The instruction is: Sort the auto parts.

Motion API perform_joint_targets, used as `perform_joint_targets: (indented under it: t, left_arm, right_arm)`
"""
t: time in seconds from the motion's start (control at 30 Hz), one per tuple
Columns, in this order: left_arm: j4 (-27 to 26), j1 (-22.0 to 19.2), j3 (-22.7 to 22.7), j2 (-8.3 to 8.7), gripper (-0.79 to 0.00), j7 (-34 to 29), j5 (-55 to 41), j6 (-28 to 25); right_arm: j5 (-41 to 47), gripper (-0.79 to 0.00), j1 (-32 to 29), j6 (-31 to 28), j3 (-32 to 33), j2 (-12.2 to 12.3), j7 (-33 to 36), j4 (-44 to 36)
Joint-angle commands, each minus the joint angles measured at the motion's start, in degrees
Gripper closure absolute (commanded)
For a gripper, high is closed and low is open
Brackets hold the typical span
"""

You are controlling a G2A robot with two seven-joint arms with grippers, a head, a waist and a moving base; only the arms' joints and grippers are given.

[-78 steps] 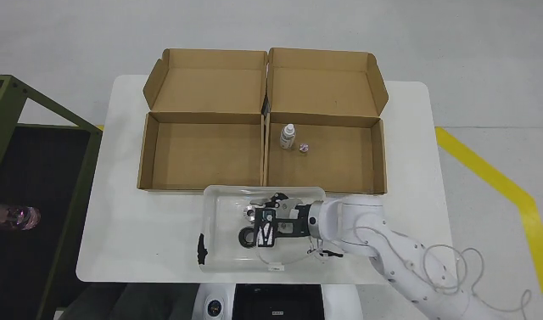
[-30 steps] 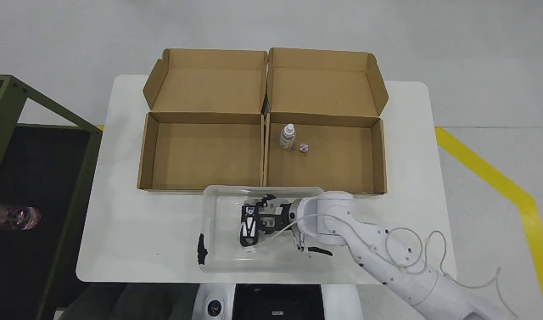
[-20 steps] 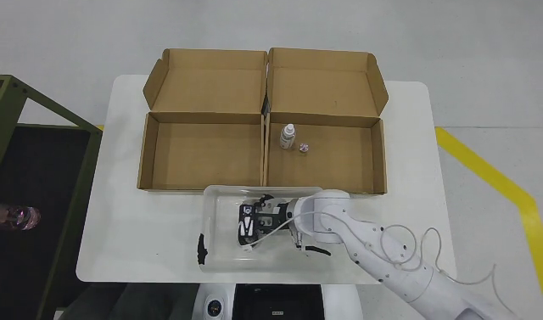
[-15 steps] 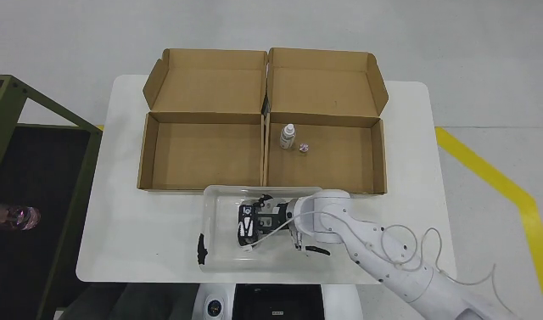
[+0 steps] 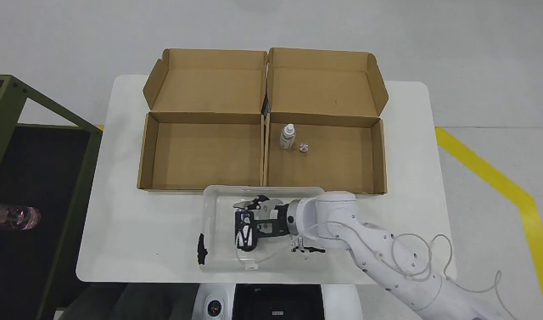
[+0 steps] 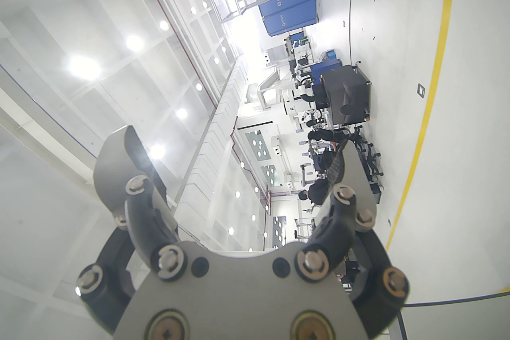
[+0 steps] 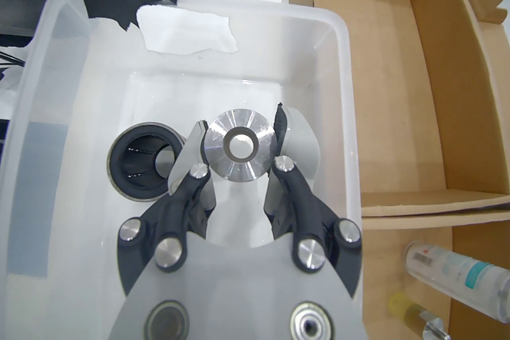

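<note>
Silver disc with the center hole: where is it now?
Right wrist view: the silver disc is clamped in the right gripper inside the clear bin, beside the black bearing.

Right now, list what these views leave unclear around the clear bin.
- Top view: parts in the clear bin, covered by the right gripper.
- Right wrist view: underside of the silver disc; lifted or resting, unclear.
- Right wrist view: the bottle, cut off by the edge.
</note>
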Motion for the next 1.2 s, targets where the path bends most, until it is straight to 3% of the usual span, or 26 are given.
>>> perform_joint_targets:
  t: [0.0,0.67,1.17]
  left_arm:
    - [0.0,0.0,0.0,0.0,-0.785,0.0,0.0,0.0]
    - [0.0,0.0,0.0,0.0,-0.785,0.0,0.0,0.0]
    - [0.0,0.0,0.0,0.0,-0.785,0.0,0.0,0.0]
  right_arm:
    - [-0.31,0.0,-0.27,-0.19,0.33,0.1,-0.28,-0.93]
    - [-2.76,0.0,-1.12,-0.32,4.39,0.63,-5.67,-9.19]
    - [-2.8,0.0,0.02,1.84,7.49,0.44,-8.74,-8.29]
